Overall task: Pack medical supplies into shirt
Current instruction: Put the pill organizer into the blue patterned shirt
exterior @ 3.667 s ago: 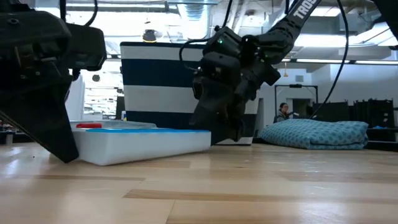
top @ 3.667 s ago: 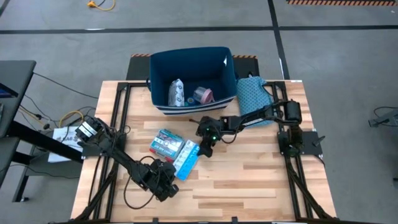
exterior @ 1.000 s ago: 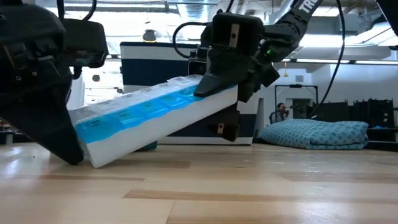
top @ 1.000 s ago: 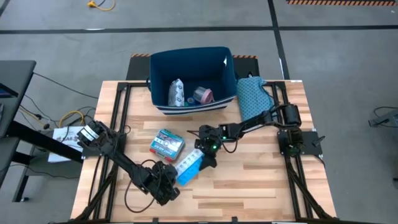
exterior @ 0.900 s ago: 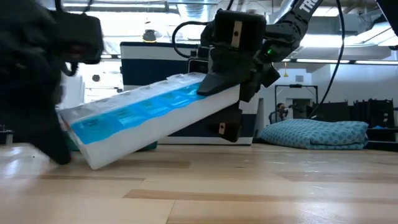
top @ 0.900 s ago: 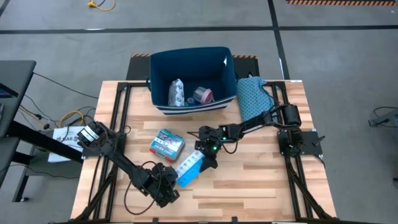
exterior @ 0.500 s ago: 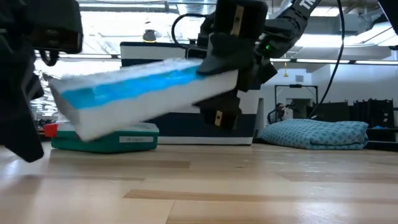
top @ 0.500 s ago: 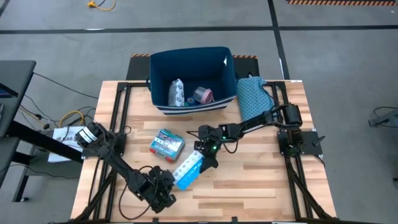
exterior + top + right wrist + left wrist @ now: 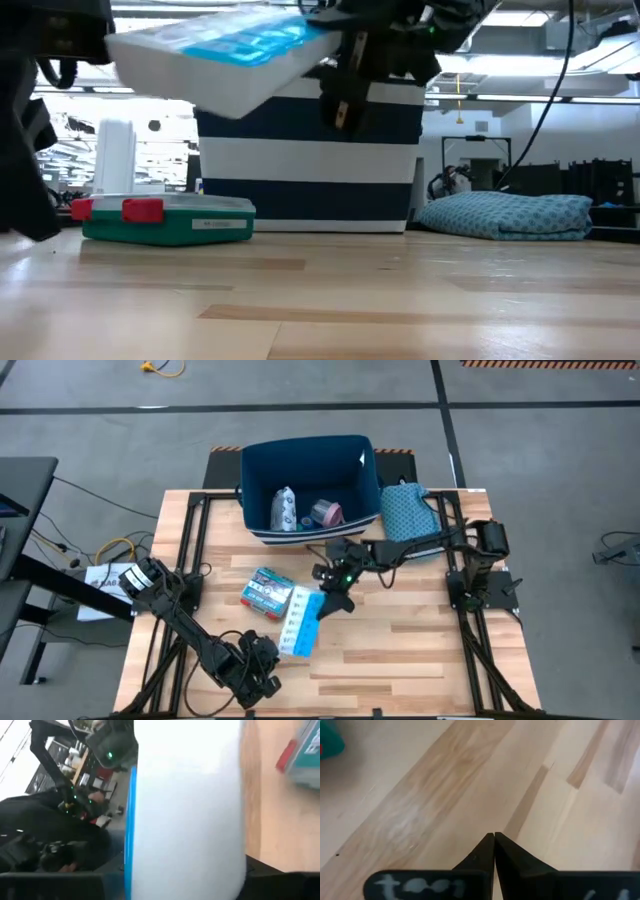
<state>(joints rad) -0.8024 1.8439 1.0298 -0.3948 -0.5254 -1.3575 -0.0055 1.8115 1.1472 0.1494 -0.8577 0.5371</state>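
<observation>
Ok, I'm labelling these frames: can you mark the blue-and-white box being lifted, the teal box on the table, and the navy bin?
blue-and-white box [image 9: 300, 625], high view, middle of its lid.
teal box [image 9: 168, 220], low view, its front side.
navy bin [image 9: 252, 488], high view, left wall.

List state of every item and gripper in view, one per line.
Right gripper: shut on white-and-blue box, near the bin.
White-and-blue box: lifted clear of the table, tilted.
Green box: flat on table, lid closed.
Blue bin: upright, open top, holds pouch and tape roll.
Left gripper: shut, empty, over bare wood.
</observation>
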